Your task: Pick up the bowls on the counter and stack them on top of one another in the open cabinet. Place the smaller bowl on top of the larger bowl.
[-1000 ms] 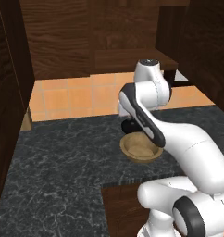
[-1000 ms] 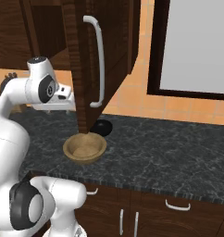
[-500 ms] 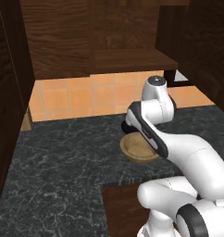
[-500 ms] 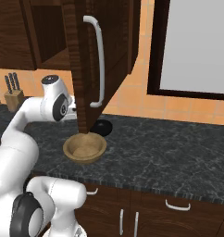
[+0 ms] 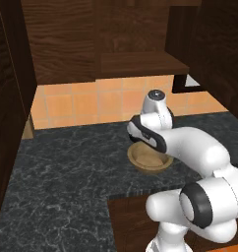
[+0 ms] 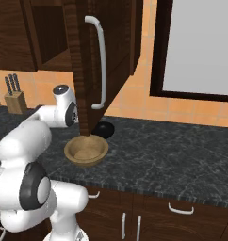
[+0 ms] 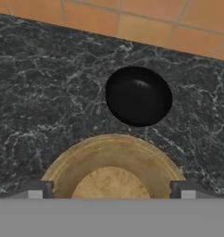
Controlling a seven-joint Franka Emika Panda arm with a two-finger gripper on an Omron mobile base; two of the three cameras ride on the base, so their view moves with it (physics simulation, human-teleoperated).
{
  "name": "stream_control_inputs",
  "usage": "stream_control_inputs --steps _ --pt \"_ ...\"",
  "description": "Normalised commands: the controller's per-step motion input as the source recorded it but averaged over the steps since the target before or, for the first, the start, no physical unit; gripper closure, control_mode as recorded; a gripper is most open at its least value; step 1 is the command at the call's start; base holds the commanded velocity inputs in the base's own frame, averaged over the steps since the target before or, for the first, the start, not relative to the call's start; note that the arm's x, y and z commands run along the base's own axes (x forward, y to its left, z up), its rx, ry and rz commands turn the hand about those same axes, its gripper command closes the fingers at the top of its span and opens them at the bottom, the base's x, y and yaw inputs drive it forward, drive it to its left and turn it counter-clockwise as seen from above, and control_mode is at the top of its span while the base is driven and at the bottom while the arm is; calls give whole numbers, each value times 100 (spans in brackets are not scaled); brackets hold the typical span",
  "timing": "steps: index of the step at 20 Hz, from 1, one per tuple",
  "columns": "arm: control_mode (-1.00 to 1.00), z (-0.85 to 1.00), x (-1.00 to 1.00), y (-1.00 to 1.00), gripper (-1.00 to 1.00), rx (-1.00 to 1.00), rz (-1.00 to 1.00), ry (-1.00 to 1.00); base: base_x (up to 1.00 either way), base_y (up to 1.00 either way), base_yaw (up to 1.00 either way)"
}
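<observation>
In the hand view my gripper [image 7: 111, 191] is open, its fingertips [image 7: 37, 190] spread wide on either side of the larger tan bowl [image 7: 111, 162], which lies right beneath it. The smaller black bowl [image 7: 138, 96] rests just beyond it on the dark marbled counter [image 7: 44, 78], close to the tiled wall. From the right base, the tan bowl [image 6: 86, 150] sits in front of the black bowl [image 6: 104, 129]. From the left base, my arm leans over the tan bowl [image 5: 149, 158] and hides the black one. The open cabinet's shelf [image 5: 140, 64] hangs above and holds nothing.
The open cabinet door [image 6: 94, 70], with its white handle [image 6: 101, 66], hangs right over the bowls beside my hand. A knife block [image 6: 14, 96] stands at the far left by the orange tiled wall [image 5: 81, 101]. A dark-framed window [image 6: 200, 47] is to the right.
My hand has come down from shelf height toward the tan bowl. Both bowls have stayed where they were.
</observation>
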Motion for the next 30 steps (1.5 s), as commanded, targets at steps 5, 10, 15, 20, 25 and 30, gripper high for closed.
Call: stream_control_inputs --steps 5,10,15,20,25,30 --pt "-100 -19 44 12 -100 0 -2 3 0 0 0" --pt "-100 0 0 0 -100 0 0 0 0 0 0" --pt "-100 0 0 0 -100 0 0 0 0 0 0" --pt "-100 -8 33 0 -100 0 -8 11 0 0 0" --pt "-100 -26 95 15 -100 -4 -17 22 0 0 0" --pt "-100 -20 22 1 -100 0 -3 10 0 0 0"
